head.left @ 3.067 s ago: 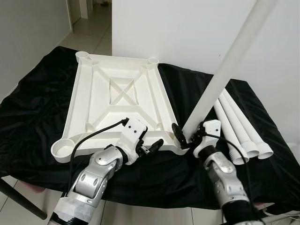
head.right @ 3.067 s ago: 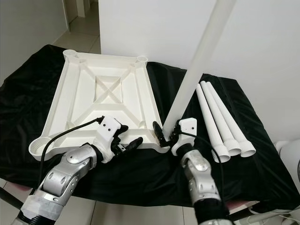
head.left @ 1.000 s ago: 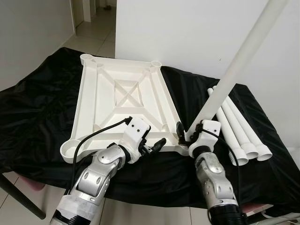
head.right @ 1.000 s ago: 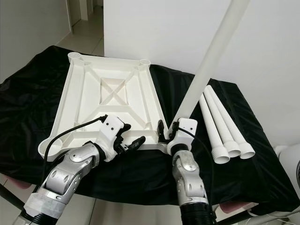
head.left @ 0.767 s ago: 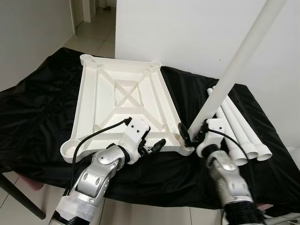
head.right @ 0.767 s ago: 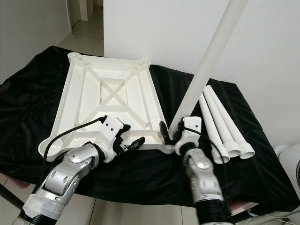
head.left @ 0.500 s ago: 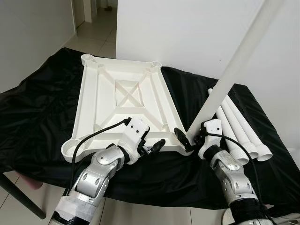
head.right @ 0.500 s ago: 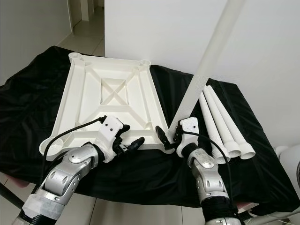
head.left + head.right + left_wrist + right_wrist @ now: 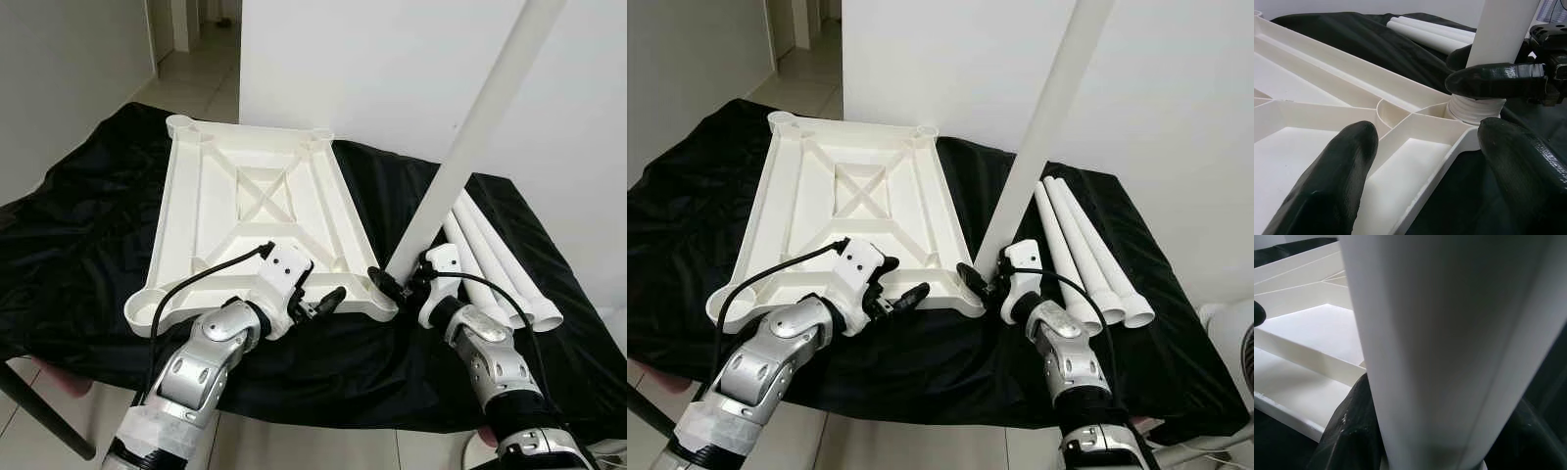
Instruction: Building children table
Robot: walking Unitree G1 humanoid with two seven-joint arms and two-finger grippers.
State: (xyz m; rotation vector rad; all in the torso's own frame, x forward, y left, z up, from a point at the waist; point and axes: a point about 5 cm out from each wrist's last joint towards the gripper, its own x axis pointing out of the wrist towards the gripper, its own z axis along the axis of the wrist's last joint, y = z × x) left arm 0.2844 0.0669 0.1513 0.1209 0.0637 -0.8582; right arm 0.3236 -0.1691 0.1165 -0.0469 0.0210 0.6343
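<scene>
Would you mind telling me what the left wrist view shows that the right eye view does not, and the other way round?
Left wrist view alone: the ribbed threaded end of the held leg sitting at the tabletop's corner socket, between the right gripper's fingers.

Right eye view alone: the whole upturned tabletop, its far corner sockets, the black cloth and both silver arms.

Both: the held leg, the three spare legs, the left gripper at the tabletop's near edge, and the right gripper.

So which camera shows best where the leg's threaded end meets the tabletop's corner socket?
The left wrist view: the leg's threaded end sits in the corner socket. The eye views show it small, behind the right gripper; the right wrist view shows the shaft.
</scene>
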